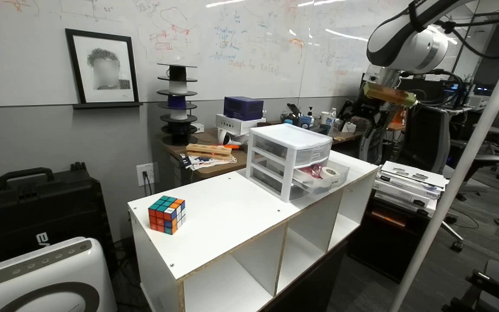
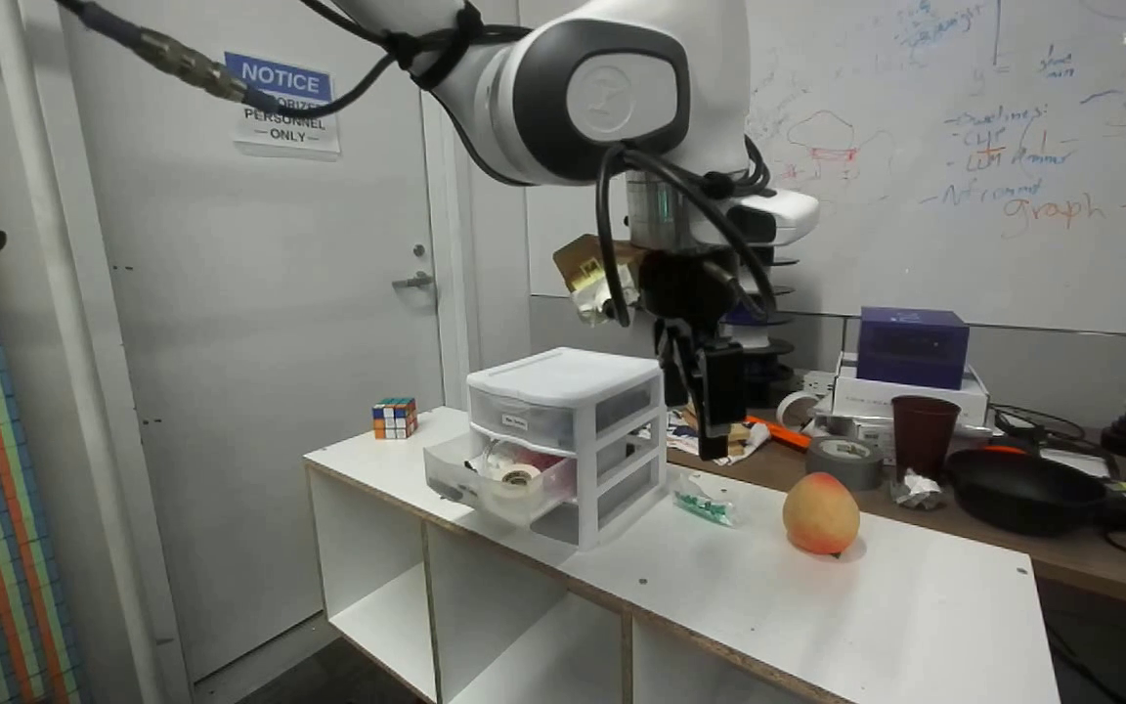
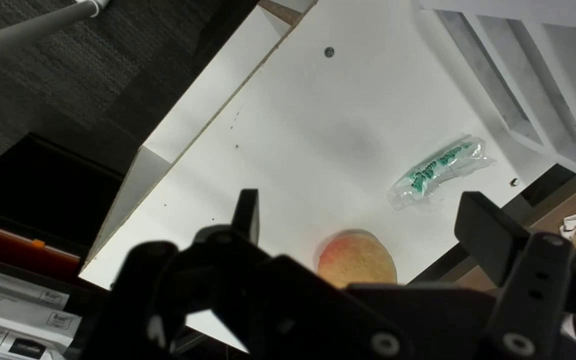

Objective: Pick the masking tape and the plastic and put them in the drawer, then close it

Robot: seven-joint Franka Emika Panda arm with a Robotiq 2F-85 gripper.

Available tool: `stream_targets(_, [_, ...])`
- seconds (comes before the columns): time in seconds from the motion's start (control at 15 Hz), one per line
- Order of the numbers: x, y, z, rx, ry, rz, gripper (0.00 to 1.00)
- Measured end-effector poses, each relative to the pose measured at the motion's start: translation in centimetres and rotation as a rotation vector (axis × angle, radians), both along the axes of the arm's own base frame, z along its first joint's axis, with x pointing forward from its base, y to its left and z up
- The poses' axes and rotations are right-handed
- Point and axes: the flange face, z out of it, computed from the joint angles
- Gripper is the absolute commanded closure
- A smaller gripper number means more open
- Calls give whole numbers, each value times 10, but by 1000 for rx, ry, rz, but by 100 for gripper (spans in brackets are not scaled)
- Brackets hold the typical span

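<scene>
The drawer (image 1: pixel 342 174) is the middle one of the white-framed unit and is pulled out; it also shows in an exterior view (image 2: pixel 451 471). The masking tape (image 1: pixel 329 172), a pale roll, lies in it beside crumpled reddish plastic (image 1: pixel 314 170); the roll also shows in an exterior view (image 2: pixel 521 475). A clear plastic wrapper with green print (image 2: pixel 705 505) lies on the shelf top beside the unit; it also shows in the wrist view (image 3: pixel 433 172). My gripper (image 3: pixel 365 220) is open and empty, high above the shelf top, near the unit in an exterior view (image 2: pixel 700 416).
A peach (image 2: pixel 820 515) lies on the white cubby shelf (image 2: pixel 719 601), nearer its end than the wrapper. A Rubik's cube (image 1: pixel 167 214) stands beyond the unit. A desk behind holds a black pan (image 2: pixel 1024 489), a dark cup (image 2: pixel 923 435) and a grey tape roll (image 2: pixel 844 462).
</scene>
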Motion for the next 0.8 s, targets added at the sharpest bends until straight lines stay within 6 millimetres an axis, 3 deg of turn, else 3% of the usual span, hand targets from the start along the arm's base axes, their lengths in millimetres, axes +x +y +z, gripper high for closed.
stream_targets(0.4, [51,7,-27,15,-9,-87,0])
stream_targets(0.8, [97,8,-71,42,17,-179,0])
